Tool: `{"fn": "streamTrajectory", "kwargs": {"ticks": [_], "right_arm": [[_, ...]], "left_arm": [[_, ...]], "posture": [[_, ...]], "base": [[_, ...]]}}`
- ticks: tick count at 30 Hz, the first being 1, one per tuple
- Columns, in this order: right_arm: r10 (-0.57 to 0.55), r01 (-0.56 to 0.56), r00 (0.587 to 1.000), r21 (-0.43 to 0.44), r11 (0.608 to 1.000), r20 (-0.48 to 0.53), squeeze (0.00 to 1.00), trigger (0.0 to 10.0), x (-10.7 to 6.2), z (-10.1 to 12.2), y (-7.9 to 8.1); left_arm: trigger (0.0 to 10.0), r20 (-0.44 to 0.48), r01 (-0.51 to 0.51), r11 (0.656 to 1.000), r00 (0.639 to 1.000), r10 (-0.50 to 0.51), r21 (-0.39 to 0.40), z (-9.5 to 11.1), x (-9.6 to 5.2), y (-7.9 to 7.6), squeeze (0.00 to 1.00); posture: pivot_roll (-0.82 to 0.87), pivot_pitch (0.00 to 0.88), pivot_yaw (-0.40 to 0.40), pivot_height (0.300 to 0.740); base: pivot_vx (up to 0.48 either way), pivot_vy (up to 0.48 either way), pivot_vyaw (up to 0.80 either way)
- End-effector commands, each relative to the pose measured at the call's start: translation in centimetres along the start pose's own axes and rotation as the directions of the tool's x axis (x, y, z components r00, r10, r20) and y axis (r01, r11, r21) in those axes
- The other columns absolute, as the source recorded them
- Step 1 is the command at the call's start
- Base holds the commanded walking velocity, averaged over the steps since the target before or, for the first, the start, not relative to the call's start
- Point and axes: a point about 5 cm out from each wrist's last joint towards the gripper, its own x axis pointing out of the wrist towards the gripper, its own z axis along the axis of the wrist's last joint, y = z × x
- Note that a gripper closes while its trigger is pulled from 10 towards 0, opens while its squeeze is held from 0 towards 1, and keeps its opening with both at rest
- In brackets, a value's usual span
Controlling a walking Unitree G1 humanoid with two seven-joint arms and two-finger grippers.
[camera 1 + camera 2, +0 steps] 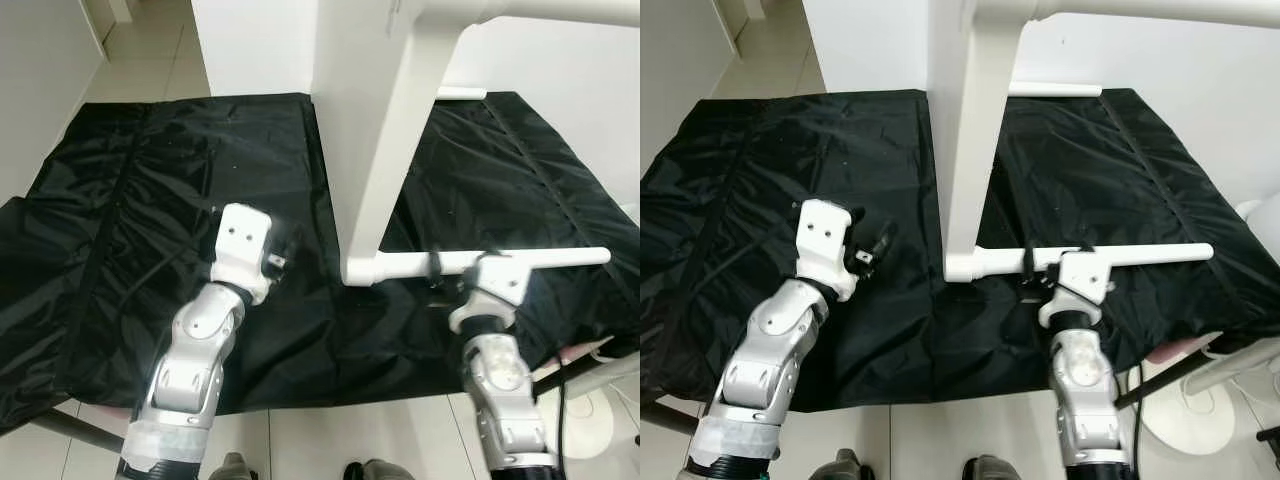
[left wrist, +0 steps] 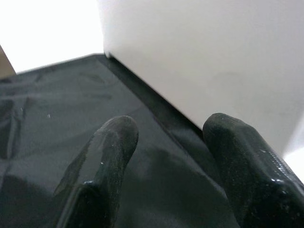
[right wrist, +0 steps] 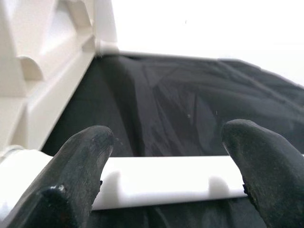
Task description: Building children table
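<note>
A white children's table lies on its side on a black cloth (image 1: 140,200), its flat top panel (image 1: 365,130) standing upright. One round white leg (image 1: 560,258) runs level just above the cloth. My right gripper (image 1: 1032,275) is at this leg near the panel. It is open, with its black fingers (image 3: 85,156) spread along the leg (image 3: 166,183). A second leg (image 1: 560,10) sticks out high up, and a third leg (image 1: 462,93) lies at the back. My left gripper (image 1: 285,252) hovers open and holding nothing just left of the panel (image 2: 199,61).
The black cloth covers a low platform with its front edge close to me. White tiled floor (image 1: 330,440) lies before it, and a white wall (image 1: 250,45) behind. A white round stand base (image 1: 590,425) and dark rods sit at the lower right.
</note>
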Motion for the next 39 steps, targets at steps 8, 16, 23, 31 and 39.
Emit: {"fn": "streamTrajectory", "kwargs": {"ticks": [8,16,23,31,39], "right_arm": [[0.017,-0.017,1.000,0.017,1.000,0.008,1.00,10.0,-1.3,-0.5,0.6],[0.064,-0.064,0.998,0.028,0.998,0.019,1.00,10.0,-2.2,-0.5,0.7],[0.135,-0.134,0.991,0.142,0.981,0.004,0.00,10.0,-1.5,-0.7,1.7],[0.280,-0.280,0.960,0.167,0.945,0.023,0.00,10.0,-0.3,-1.4,4.1],[0.359,-0.357,0.933,0.135,0.924,0.012,0.00,10.0,-0.4,-2.1,4.8]], "left_arm": [[10.0,0.016,-0.096,0.995,0.995,0.096,-0.033,-0.5,-0.9,0.5,1.00],[10.0,0.002,-0.108,0.994,0.994,0.108,-0.024,-1.5,-2.3,0.6,1.00],[10.0,-0.010,-0.165,0.986,0.986,0.165,-0.021,-2.2,-2.2,1.2,0.00],[10.0,0.015,-0.186,0.981,0.982,0.187,-0.045,-2.7,-1.4,1.4,0.00],[10.0,-0.002,-0.167,0.984,0.986,0.167,-0.058,-3.4,-1.7,1.4,0.00]], "posture": [[-0.05,0.000,0.030,0.740],[-0.05,0.000,0.028,0.740],[-0.04,0.003,0.027,0.740],[-0.03,0.000,0.016,0.740],[-0.02,0.017,0.013,0.740]], "base": [[0.000,0.000,0.00],[0.000,0.000,0.00],[0.000,0.000,0.00],[0.000,0.000,0.00],[0.000,0.000,0.00]]}}
